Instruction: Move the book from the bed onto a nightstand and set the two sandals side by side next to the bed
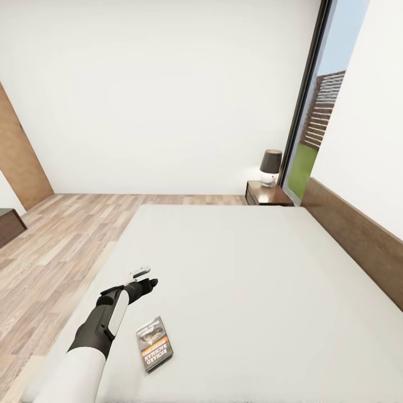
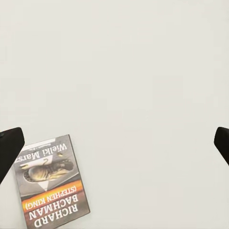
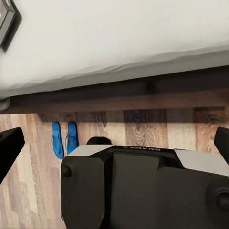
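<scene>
a: so the book lies flat on the bed, near the corner closest to us. its long axis runs roughly parallel to the headboard, slightly skewed.

b: yep, and our left gripper hovers just past it, fingers spread wide, nothing held. the book sits back toward the wrist and a bit to its left, so we'd say pull back.

a: left arm's clearly nearer. our right gripper is open too, down over the two sandals on the floor beside the bed.

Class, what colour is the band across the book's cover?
Orange, clearest in the left wrist view: book.
</scene>
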{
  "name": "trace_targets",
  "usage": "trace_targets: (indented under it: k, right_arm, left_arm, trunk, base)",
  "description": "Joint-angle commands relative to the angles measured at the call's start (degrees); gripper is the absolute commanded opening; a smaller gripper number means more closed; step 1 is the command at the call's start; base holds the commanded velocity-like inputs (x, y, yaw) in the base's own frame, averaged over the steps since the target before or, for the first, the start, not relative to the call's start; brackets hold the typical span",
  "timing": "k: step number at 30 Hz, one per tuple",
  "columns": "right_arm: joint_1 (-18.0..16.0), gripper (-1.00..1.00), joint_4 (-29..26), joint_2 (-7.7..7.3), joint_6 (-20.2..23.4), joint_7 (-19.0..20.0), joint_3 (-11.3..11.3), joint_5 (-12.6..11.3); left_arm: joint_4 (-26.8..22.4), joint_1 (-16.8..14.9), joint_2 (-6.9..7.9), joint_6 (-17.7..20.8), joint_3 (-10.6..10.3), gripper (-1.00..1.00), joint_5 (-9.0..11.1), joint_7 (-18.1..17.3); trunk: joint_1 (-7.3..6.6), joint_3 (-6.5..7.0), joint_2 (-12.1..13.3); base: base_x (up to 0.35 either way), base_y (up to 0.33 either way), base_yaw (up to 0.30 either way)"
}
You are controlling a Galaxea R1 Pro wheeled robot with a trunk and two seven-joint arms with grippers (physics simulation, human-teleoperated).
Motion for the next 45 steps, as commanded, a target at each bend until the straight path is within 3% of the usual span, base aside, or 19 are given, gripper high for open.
trace_targets:
  k: [1,45]
  right_arm:
    - [-0.05,1.0,0.05,-0.02,0.2,0.31,0.09,-0.56]
    - [-0.05,1.0,0.05,-0.02,0.11,0.41,0.09,-0.56]
  left_arm:
    - [-0.08,-0.05,-0.06,0.35,0.21,1.0,0.4,0.03]
    - [-0.14,-0.02,-0.06,0.18,0.3,1.0,0.36,0.0]
  trunk:
    - [0.03,-0.22,-0.13]
    - [0.03,-4.18,-0.13]
  base:
    - [0.0,0.0,0.0]
    - [0.0,0.0,0.0]
